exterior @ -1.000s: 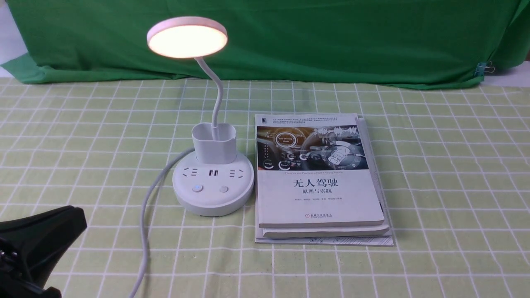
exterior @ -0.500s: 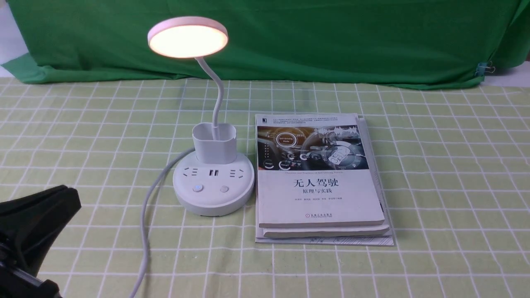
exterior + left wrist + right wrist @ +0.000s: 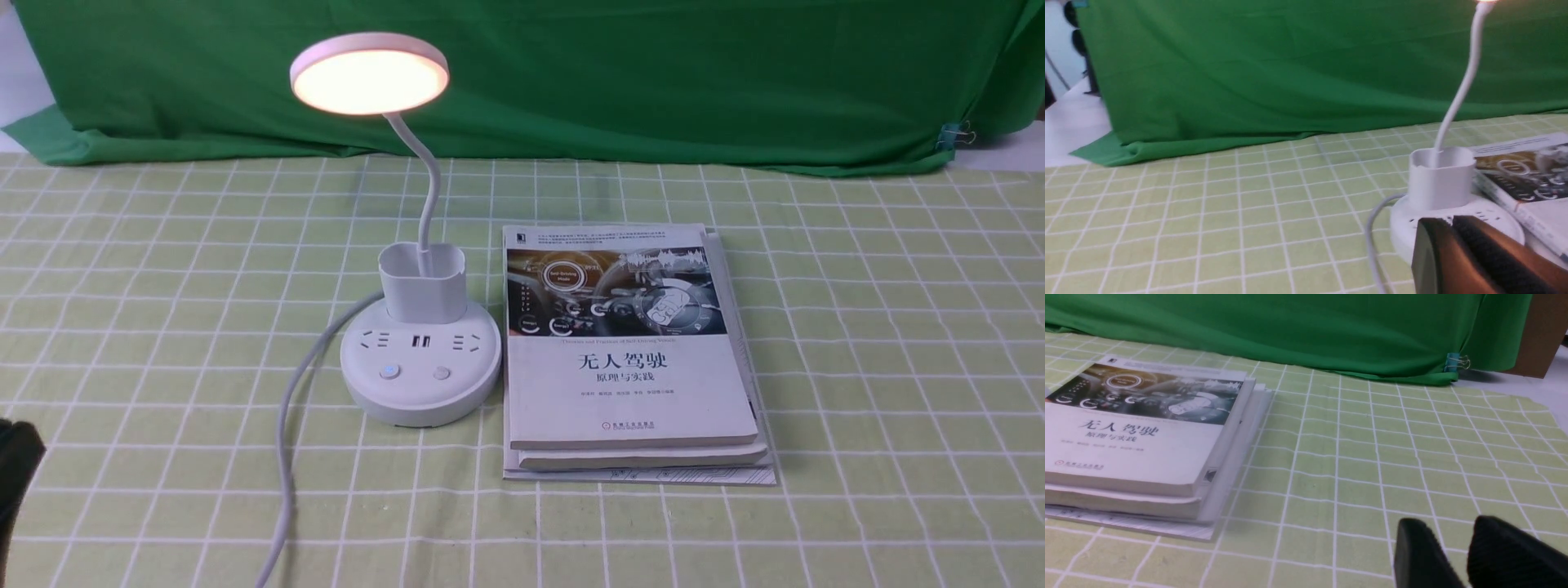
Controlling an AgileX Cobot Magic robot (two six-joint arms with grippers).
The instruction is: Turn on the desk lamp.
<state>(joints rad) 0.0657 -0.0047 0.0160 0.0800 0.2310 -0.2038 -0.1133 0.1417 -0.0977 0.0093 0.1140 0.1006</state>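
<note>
Front view: desk lamp [image 3: 420, 392] glowing, standing left of books [image 3: 629, 392]; task seemingly finishing, next move needing only clearance. Left wrist: left gripper [image 3: 1445, 220] pinching nothing, fingertips meeting. Right wrist: right gripper [image 3: 1445, 522] gaping slightly, holding nothing.

Black left jaws [image 3: 1451, 222], tapering, orange-brown sheen on surface; right jaws [image 3: 1447, 528] dark, rounded tips.

The lamp [image 3: 421, 363] stands left of (right beside) the books [image 3: 629, 359].

Left claw [image 3: 16, 482] has drawn back toward the edge.
</note>
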